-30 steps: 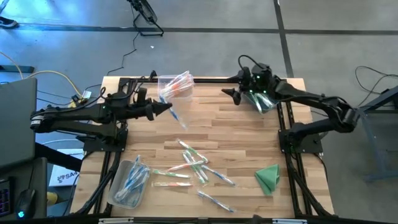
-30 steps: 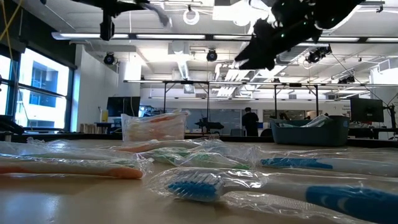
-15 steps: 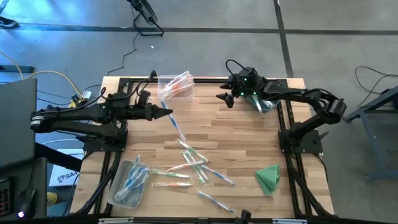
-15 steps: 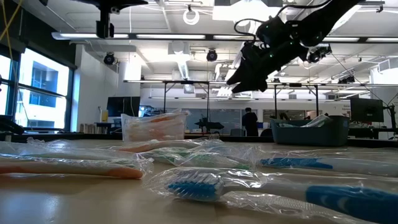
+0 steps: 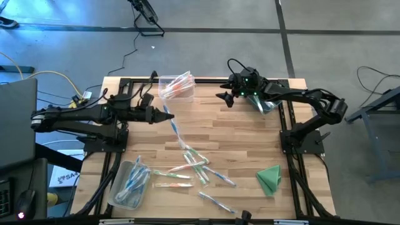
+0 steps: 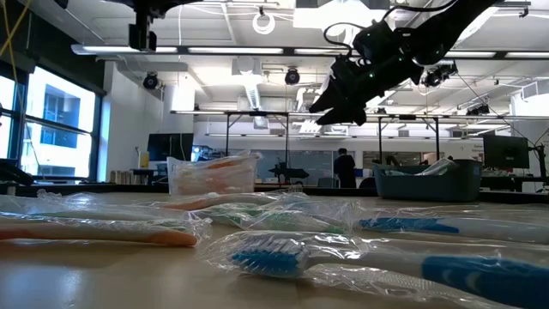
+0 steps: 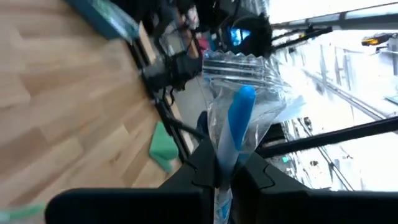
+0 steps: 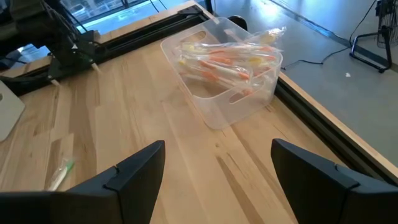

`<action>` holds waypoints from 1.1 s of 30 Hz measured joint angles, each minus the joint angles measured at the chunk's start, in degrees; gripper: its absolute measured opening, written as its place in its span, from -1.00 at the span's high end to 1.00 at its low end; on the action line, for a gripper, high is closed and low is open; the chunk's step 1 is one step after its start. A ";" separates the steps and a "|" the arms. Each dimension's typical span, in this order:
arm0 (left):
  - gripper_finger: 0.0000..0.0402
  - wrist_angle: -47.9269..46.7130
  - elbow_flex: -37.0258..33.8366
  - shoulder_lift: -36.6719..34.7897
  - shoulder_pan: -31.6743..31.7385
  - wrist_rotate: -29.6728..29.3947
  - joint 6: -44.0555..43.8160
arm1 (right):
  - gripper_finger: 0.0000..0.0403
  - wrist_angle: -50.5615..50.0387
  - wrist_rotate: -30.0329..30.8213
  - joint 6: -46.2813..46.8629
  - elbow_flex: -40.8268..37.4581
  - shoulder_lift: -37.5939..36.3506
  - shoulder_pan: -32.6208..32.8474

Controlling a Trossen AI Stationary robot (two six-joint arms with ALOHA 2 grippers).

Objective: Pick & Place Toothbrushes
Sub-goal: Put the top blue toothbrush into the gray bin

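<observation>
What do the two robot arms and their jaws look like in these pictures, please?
Both arms are dark, slim and jointed, with black cabling looped along them. The left gripper tapers to a narrow tip. The right gripper ends in black fingers with tapered tips, and a small green light glows at its wrist.

Two clear bins and a blue-grey one sit on the table: one with orange-handled toothbrushes (image 5: 177, 85), one with blue ones (image 5: 130, 183) and one under the right arm (image 5: 266, 103). About eight wrapped toothbrushes (image 5: 194, 164) lie loose mid-table, another hangs from the left gripper (image 5: 167, 116), and there is one folded green cloth (image 5: 269, 178).
</observation>
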 joint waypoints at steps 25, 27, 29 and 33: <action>0.91 -72.63 37.12 24.32 -30.31 -7.80 -30.27 | -0.42 1.03 0.28 0.01 0.00 0.00 0.00; 0.91 -72.89 37.13 26.56 -31.73 -3.86 -33.10 | -0.42 1.05 0.28 0.01 0.00 0.00 0.00; 0.91 -73.01 37.13 28.54 -33.00 -0.93 -35.40 | -0.42 1.05 0.26 -0.03 0.00 0.00 0.00; 0.91 -75.57 37.13 32.13 -36.60 2.33 -39.47 | -0.42 1.23 0.25 -0.06 0.00 0.00 0.00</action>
